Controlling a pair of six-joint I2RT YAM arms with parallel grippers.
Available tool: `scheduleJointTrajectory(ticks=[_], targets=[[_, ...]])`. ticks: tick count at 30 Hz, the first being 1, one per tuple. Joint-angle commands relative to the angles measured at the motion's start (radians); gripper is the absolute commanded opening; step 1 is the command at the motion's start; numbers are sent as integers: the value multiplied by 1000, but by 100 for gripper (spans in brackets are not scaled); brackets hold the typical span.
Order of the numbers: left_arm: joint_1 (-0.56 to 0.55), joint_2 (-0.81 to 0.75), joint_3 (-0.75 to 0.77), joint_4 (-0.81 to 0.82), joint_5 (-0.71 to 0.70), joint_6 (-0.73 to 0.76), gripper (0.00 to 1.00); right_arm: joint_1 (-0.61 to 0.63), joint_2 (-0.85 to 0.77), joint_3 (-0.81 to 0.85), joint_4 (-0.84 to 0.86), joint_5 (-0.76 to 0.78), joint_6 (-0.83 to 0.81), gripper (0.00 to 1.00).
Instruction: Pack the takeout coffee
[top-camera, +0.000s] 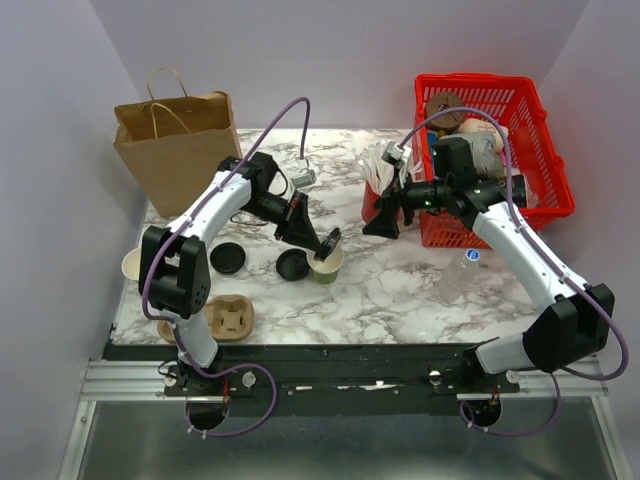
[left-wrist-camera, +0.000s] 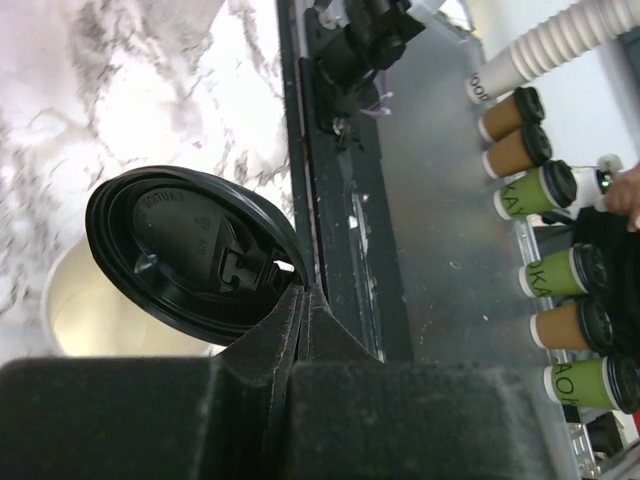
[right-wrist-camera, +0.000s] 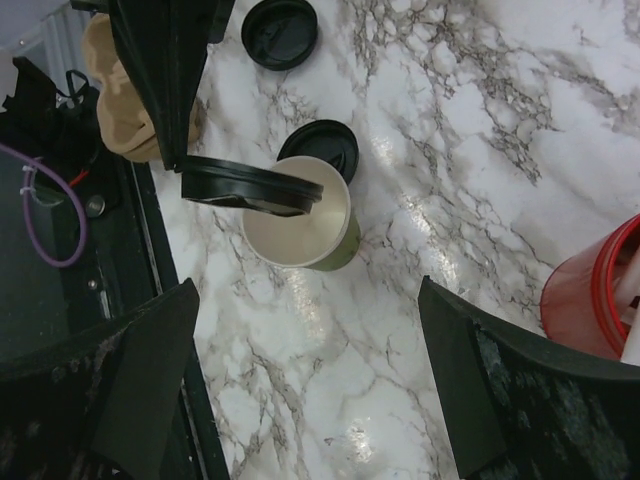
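The olive-green paper cup (top-camera: 328, 268) stands open on the marble table, its pale inside showing in the right wrist view (right-wrist-camera: 300, 225). My left gripper (top-camera: 322, 243) is shut on the rim of a round black lid (left-wrist-camera: 190, 250) and holds it tilted just above the cup's mouth (left-wrist-camera: 85, 310). The lid covers part of the cup's left rim in the right wrist view (right-wrist-camera: 250, 187). My right gripper (top-camera: 382, 224) is open and empty (right-wrist-camera: 320, 400). It hovers to the right of the cup, beside the red cup of white sticks (top-camera: 378, 190).
Two spare black lids (top-camera: 228, 258) (top-camera: 292, 265) lie left of the cup. A brown paper bag (top-camera: 175, 140) stands back left and a red basket (top-camera: 545, 160) back right. A cream cup (top-camera: 132, 265), a cardboard carrier (top-camera: 228, 318) and a water bottle (top-camera: 458, 278) sit nearby.
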Motion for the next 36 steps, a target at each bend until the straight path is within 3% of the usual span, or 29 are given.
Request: scheduleJointTrajectory(ticks=[1,12,36], targets=[[-16,43,-4,-172,179,180,0,-3,53,-30,68,-45,-30,100],[-12,112,-61,-106,297,102,0,31,152,-24,125,-65,-121,100],[54,187,-40,-155,303,95,2,146,238,-21,182,-75,-153,100]])
